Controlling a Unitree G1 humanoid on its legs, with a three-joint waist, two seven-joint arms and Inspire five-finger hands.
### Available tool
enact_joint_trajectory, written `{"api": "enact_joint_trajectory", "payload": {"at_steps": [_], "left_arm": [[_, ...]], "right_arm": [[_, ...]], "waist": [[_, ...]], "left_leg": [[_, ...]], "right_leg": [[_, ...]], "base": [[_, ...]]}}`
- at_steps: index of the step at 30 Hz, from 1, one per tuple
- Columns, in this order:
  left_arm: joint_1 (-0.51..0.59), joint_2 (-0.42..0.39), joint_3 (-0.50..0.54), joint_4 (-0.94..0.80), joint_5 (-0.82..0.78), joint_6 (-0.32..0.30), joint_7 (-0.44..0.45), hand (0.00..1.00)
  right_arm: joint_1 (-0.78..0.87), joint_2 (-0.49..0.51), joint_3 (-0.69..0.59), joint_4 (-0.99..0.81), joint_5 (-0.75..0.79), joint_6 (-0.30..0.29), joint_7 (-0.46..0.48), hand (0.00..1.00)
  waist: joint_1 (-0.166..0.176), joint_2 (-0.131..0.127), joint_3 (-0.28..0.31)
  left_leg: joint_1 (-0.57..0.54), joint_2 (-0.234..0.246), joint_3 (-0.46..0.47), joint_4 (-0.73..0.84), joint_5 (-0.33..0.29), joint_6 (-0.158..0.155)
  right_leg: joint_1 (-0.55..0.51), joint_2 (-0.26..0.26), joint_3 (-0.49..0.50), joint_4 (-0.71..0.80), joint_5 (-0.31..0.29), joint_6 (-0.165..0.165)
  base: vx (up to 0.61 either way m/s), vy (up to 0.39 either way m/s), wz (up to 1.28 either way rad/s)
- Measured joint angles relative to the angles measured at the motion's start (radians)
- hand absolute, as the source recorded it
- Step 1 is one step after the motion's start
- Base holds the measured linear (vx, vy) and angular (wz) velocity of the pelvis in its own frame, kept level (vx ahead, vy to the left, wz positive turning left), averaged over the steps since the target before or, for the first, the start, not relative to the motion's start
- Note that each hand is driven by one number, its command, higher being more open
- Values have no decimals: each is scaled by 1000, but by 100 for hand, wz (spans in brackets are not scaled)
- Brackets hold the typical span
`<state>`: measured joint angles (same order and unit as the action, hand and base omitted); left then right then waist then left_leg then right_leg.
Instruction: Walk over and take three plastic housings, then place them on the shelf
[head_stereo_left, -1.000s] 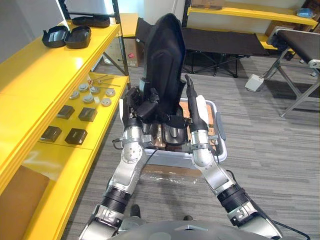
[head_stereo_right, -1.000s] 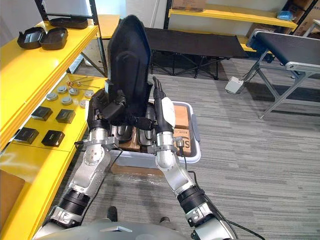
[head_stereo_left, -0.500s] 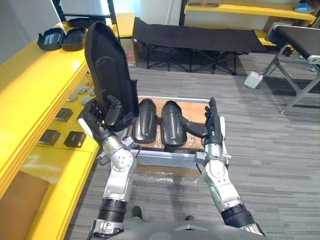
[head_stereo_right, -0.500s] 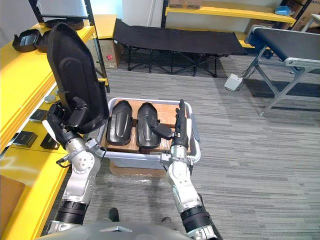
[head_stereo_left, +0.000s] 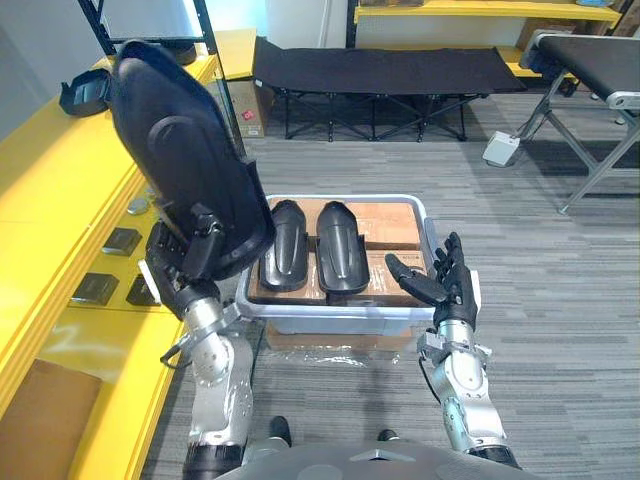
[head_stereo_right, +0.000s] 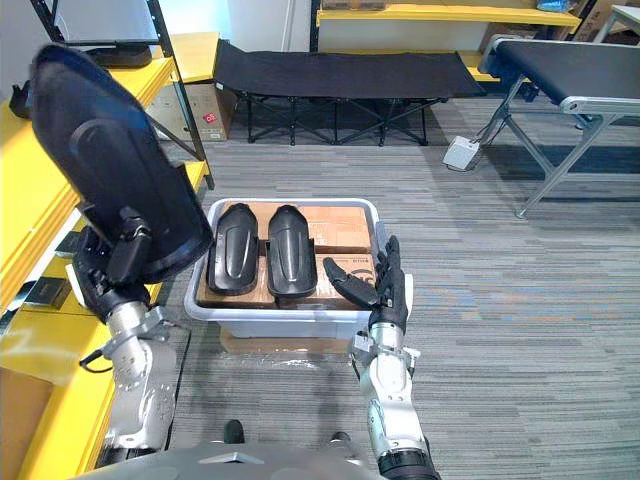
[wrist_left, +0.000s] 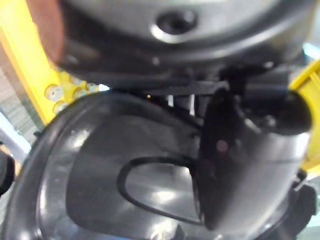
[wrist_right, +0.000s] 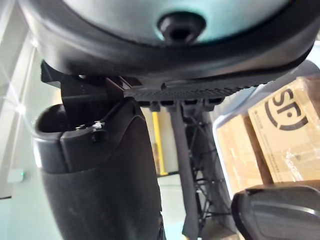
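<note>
My left hand is shut on the lower end of a large black plastic housing, which stands upright and tilts toward the yellow shelf. The left wrist view shows that housing's glossy face with my thumb across it. Two more black housings lie side by side on cardboard boxes in a grey bin. My right hand is open with straight fingers, just off the bin's right front corner, holding nothing. Past its thumb, the right wrist view shows a binned housing.
Other black housings rest on the shelf's far top level. Small black blocks lie on its lower level. A black folding cot stands beyond the bin, a metal-legged bench at far right. Grey carpet surrounds the bin.
My left hand has swung the large housing leftward, away from the bin and toward the shelf. My right hand has let go of it and dropped to the bin's right corner. The camera has shifted too.
</note>
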<state>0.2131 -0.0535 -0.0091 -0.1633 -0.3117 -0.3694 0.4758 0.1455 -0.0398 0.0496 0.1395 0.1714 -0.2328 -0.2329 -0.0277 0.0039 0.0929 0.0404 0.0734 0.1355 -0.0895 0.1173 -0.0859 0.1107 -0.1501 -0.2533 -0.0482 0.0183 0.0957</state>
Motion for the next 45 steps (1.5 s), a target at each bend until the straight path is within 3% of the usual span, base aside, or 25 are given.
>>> {"api": "enact_joint_trajectory", "payload": {"at_steps": [2,7,13,16,22,26,29,30,32,35,39,45], "left_arm": [[35,-4,13,-24,-2,0,-2,0],[110,-10,55,-146,-5,0,-33,0],[202,-27,205,-274,-83,-11,-139,0],[239,-39,248,-278,-119,-27,-183,0],[278,-52,251,-278,-124,-28,-232,0],[260,-43,208,-278,-121,-28,-295,0],[257,-40,187,-277,-124,-28,-342,0],[255,-38,182,-277,-128,-28,-360,0],[234,-26,160,-276,-138,-27,-412,0],[206,-19,139,-276,-154,-28,-475,0],[215,-19,141,-274,-198,-28,-493,0],[230,-18,90,-273,-199,-28,-489,0]], "right_arm": [[0,5,3,0,3,0,10,100],[-8,11,33,-1,158,2,57,100],[-82,18,95,3,149,5,121,100],[-120,23,110,4,149,5,138,100],[-128,36,118,9,149,16,170,100],[-117,13,112,12,149,31,181,100],[-115,-1,108,16,113,32,177,100],[-115,-2,107,16,108,30,176,100],[-103,-1,95,12,108,22,170,100],[-87,-2,75,11,108,21,157,100],[-88,-4,80,11,95,18,213,100],[-80,-8,80,-14,41,7,224,100]], "waist": [[4,0,0],[58,-2,-1],[142,-11,-6],[165,-19,-11],[165,-33,-18],[134,-28,-15],[144,-19,-7],[143,-17,-6],[126,-7,3],[132,-2,11],[140,9,20],[130,37,40]], "left_leg": [[-3,-3,-21,0,0,0],[-50,-15,-108,0,14,4],[-75,-36,-200,0,29,8],[-76,-48,-227,0,30,8],[-100,-58,-241,0,31,24],[-138,-38,-109,0,42,60],[-142,-59,-150,0,76,57],[-143,-68,-174,0,76,58],[-154,-93,-249,0,80,67],[-177,-104,-256,0,80,70],[-209,-91,-237,4,130,54],[-207,-49,-214,4,112,24]], "right_leg": [[13,0,-20,-7,-1,1],[21,-2,-112,-8,-8,6],[55,-9,-218,-7,-20,14],[67,-21,-246,1,-34,19],[68,-22,-292,34,-62,13],[94,-24,-402,37,-59,31],[105,-48,-429,108,-108,37],[99,-62,-415,151,-137,28],[84,-72,-285,247,-186,-11],[81,-70,-227,272,-214,-4],[87,-43,-207,214,-250,48],[83,-4,-207,220,-264,22]], "base": [[-2,-16,30],[-6,-23,54],[7,-21,49],[-18,2,32],[-18,3,21],[-37,27,87],[-9,51,65],[-14,42,98],[-9,47,127],[-28,-1,97],[-82,-84,12],[-94,-58,0]]}}
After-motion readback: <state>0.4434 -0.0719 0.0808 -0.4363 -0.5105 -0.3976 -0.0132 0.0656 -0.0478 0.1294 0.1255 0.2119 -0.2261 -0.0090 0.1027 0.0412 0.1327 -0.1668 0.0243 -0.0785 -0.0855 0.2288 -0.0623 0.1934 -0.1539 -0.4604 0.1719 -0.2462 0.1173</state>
